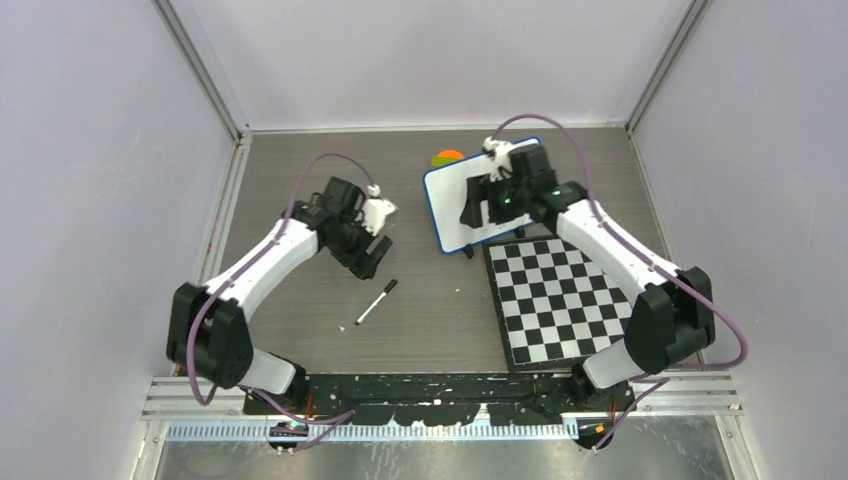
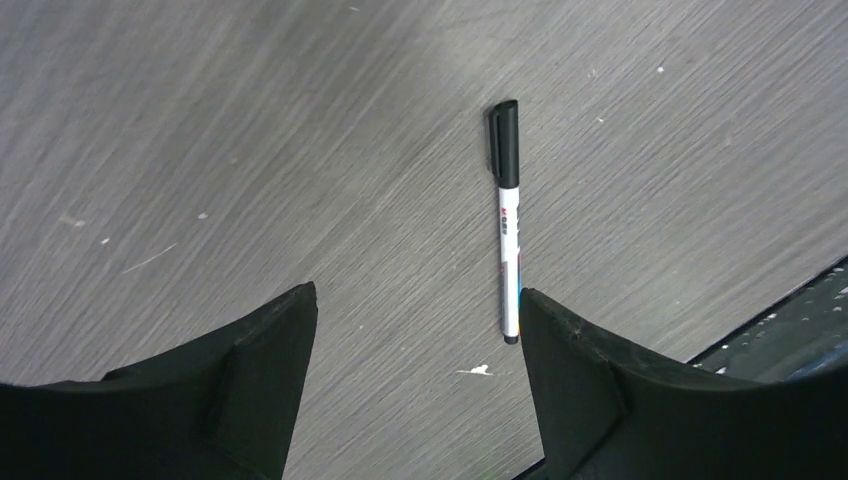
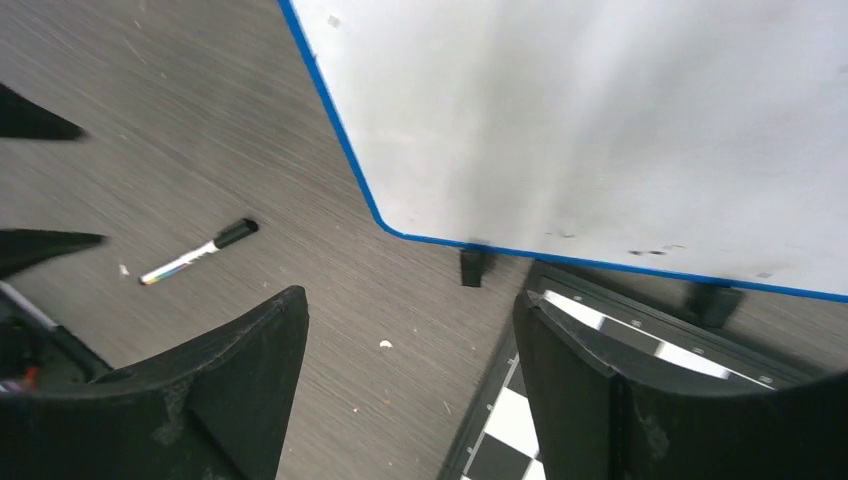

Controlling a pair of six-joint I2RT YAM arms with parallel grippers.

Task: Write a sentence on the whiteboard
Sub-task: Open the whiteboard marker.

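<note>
Two arms split the job. From above, the whiteboard [image 1: 447, 205] stands upper centre beneath the right jaws; the pen [image 1: 376, 302] lies mid-tabletop [image 1: 300, 180] near the left jaws.

Left wrist: jaws spread, empty, poised over the pen, likely to grasp it.

Right wrist: jaws apart, empty; the board, upper right, shows no writing, perhaps awaiting steadying.

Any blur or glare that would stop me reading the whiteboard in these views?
Top external: evenly lit, no glare, though the right tool covers part of the whiteboard. Right wrist: board close and soft, no lettering visible. Left wrist: marker sharp, board out of frame.
</note>
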